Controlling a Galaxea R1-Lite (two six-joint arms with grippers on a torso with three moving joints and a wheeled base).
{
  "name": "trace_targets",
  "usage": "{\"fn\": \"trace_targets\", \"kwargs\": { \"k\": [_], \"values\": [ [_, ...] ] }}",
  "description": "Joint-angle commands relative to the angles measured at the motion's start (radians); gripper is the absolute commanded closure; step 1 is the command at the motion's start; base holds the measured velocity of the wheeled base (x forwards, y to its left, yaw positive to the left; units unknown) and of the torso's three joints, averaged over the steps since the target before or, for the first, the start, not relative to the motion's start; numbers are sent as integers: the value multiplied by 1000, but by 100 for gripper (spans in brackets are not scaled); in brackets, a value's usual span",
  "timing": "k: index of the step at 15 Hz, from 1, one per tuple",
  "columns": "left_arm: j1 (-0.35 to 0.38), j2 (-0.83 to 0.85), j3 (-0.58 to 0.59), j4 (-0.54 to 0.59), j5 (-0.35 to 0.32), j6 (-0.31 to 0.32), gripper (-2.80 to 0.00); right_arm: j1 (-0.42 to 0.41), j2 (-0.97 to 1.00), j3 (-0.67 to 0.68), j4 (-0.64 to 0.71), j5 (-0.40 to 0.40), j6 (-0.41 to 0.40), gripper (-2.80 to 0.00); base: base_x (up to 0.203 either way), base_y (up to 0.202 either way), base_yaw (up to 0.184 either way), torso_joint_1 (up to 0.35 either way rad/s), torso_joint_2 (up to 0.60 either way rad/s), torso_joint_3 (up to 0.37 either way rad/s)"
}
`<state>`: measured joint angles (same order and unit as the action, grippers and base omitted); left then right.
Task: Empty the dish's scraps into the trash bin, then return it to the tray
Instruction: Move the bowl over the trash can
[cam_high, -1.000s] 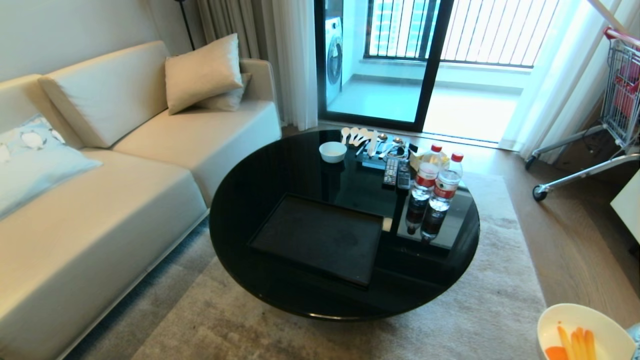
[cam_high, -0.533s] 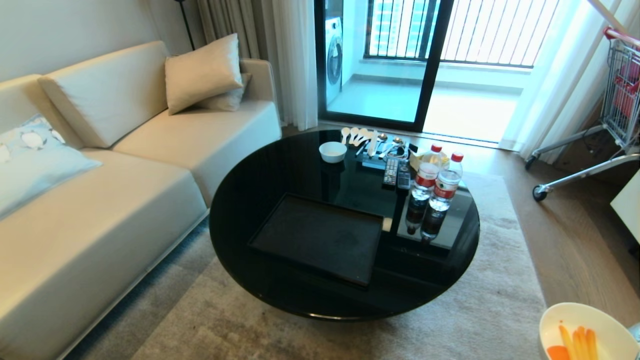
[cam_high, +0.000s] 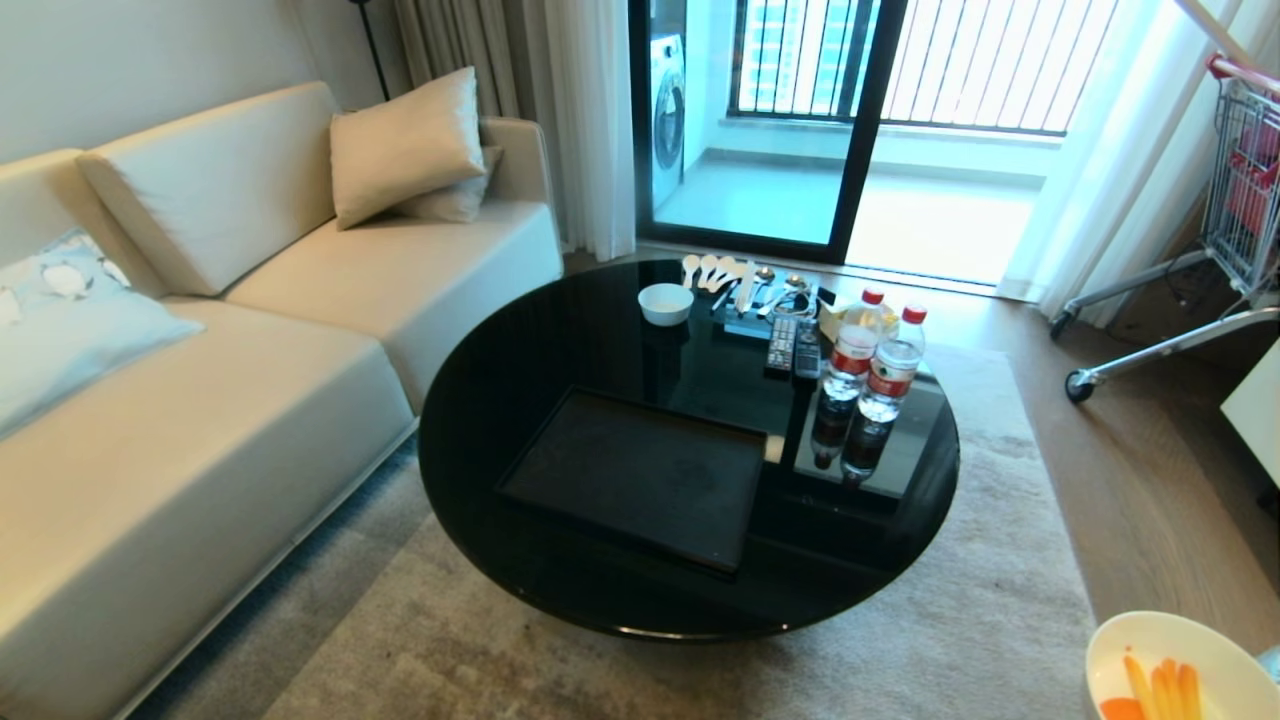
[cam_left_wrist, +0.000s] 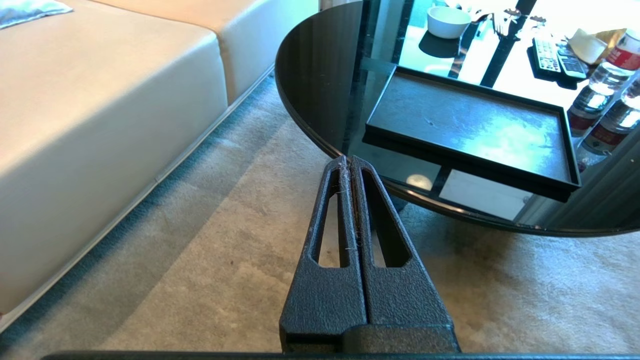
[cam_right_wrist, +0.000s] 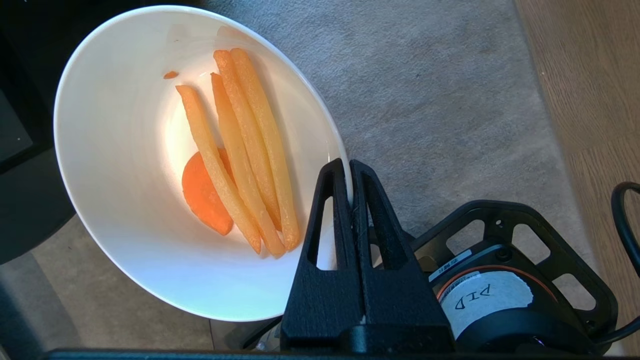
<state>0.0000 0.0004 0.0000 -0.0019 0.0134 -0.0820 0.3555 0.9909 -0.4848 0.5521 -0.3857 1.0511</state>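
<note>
**Bowl of carrot strips held off the table's right side**

Cream leather sofa (cam_high: 200, 350) fills the left of the living room, beside a round glossy black tabletop (cam_high: 500, 400) that stands on a beige carpet (cam_high: 900, 620). On the near half of that tabletop lies the flat rectangular black tray (cam_high: 640, 475), with nothing on it, its long axis running left to right. Farther back sits a smaller white bowl (cam_high: 665, 303), and to the right of it two remote controls (cam_high: 793, 347) and two clear water bottles with red caps (cam_high: 875, 355).

Held level, higher than the tabletop and short of its near edge, the left gripper (cam_left_wrist: 348, 165) has its two black fingers pressed together with nothing between them.

At the far right, off the tabletop and above the carpet, the right gripper (cam_right_wrist: 348, 167) is clamped tight on the rim of the round, deep white dish (cam_right_wrist: 125, 150). The dish is tipped, its opening facing up toward the wrist camera. Inside lie the scraps (cam_right_wrist: 240, 155): thin orange and pale yellow strips side by side, their long axes pointing roughly from the far wall of the dish toward the gripped rim, partly over a round orange slice.
</note>
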Motion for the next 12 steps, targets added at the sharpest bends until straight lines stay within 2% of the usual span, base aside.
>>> {"fn": "trace_targets", "kwargs": {
  "k": [1,5,12],
  "values": [
    [0,0,0,0,0,-2,0,0,-1,-5,5,-2,6,0,0,0,0,0,0,0],
    [0,0,0,-1,0,-1,0,-1,-17,-5,28,-2,9,0,0,0,-26,0,-1,1],
    [0,0,0,-1,0,-1,0,-1,-34,-2,46,-2,10,0,-1,10,-166,2,3,1]
  ]
}}
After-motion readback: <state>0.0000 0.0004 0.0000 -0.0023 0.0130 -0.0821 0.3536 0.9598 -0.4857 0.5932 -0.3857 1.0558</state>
